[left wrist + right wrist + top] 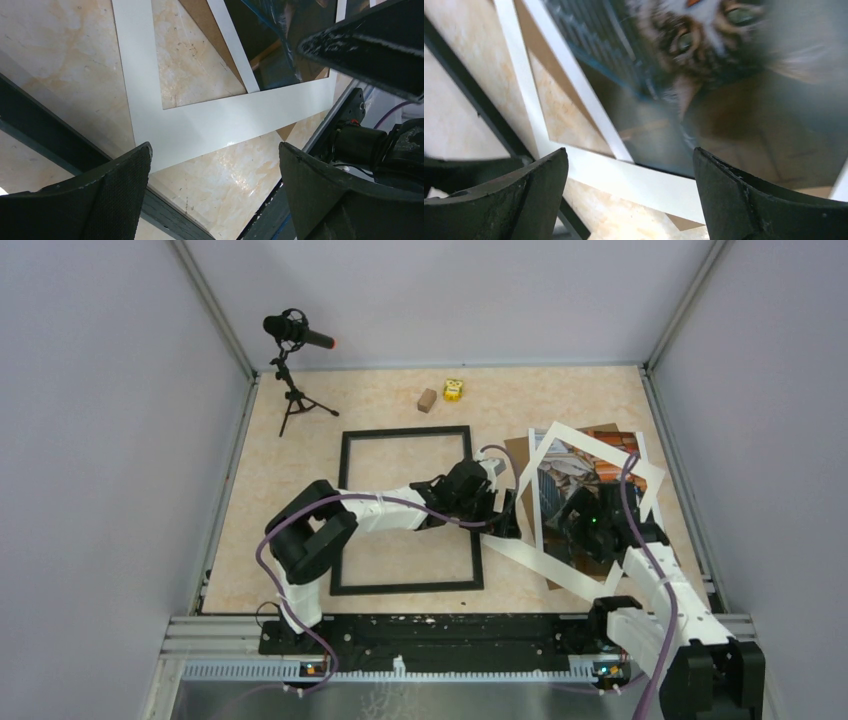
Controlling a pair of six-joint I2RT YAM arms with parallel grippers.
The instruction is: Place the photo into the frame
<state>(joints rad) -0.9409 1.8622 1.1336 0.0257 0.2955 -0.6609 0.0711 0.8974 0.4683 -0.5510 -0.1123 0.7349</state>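
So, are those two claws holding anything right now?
Left gripper: jaws open, holding nothing.
Right gripper: jaws open, holding nothing, just above the cat photo.

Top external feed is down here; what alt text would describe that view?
The photo lies skewed right of the empty black frame, not yet in it. The left gripper reaches over the frame's right edge; the right gripper is above the photo. A microphone stands back left.
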